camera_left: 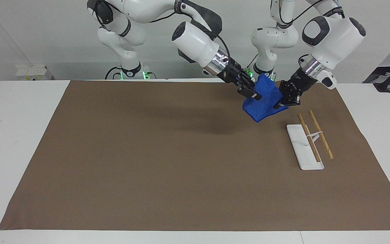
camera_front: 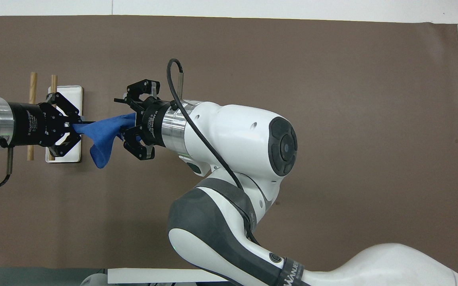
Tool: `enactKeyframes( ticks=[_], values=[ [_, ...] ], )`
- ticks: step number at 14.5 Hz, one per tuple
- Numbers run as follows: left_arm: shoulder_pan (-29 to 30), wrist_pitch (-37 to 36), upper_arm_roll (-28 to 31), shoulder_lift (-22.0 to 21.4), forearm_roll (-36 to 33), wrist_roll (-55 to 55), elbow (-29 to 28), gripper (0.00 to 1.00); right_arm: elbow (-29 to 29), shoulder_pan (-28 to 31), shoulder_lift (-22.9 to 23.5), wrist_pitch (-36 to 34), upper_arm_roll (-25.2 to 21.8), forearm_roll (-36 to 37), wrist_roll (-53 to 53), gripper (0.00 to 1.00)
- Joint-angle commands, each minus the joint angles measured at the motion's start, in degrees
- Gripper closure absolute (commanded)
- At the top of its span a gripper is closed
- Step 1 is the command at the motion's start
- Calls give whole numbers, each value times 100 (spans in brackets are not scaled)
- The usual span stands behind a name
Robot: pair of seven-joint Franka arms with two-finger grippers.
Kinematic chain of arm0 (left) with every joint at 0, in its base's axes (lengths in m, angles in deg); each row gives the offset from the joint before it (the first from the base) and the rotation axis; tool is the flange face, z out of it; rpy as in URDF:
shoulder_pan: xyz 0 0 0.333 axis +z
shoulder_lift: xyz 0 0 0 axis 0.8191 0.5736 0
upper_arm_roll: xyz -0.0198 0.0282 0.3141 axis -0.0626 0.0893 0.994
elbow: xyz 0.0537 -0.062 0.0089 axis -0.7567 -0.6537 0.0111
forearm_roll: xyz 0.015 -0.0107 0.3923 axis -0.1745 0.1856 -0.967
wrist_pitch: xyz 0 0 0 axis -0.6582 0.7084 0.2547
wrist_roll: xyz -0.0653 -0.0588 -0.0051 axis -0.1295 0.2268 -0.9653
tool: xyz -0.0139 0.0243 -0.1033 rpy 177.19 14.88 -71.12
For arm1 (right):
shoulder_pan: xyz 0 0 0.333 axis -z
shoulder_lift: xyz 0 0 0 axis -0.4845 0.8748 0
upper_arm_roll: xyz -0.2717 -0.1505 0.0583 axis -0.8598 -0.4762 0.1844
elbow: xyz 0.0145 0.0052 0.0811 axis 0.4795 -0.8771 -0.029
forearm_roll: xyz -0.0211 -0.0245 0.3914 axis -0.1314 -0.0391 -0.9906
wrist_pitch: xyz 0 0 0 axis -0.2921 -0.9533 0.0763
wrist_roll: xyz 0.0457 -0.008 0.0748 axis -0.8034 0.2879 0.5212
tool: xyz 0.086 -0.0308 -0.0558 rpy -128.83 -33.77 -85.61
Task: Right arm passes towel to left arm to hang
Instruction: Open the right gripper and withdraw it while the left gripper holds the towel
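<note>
The blue towel [camera_left: 261, 101] hangs in the air between my two grippers, over the brown mat near the left arm's end of the table. It also shows in the overhead view [camera_front: 103, 135]. My left gripper [camera_left: 280, 103] [camera_front: 77, 128] is shut on one edge of the towel. My right gripper [camera_left: 251, 93] [camera_front: 127, 123] is at the towel's other edge with its fingers spread open around the cloth. The towel's lower corner droops free above the mat.
A towel rack stands on the mat just under the left gripper: a white base [camera_left: 300, 142] [camera_front: 68, 95] carrying two wooden rods [camera_left: 320, 134] [camera_front: 33, 83]. The brown mat [camera_left: 147, 152] covers most of the white table.
</note>
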State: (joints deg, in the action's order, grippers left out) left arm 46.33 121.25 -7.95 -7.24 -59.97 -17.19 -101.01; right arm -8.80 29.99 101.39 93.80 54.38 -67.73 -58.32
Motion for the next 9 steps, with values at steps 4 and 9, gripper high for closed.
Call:
enactKeyframes(
  ticks=[4,9],
  values=[
    [-66,574,51,93,8,891,34,100,-623,-180,-653,15,-706,-40,2996,0],
    [-4,635,51,128,8,1455,69,100,-1503,-110,-1260,-484,-1645,-31,5730,0]
  ],
)
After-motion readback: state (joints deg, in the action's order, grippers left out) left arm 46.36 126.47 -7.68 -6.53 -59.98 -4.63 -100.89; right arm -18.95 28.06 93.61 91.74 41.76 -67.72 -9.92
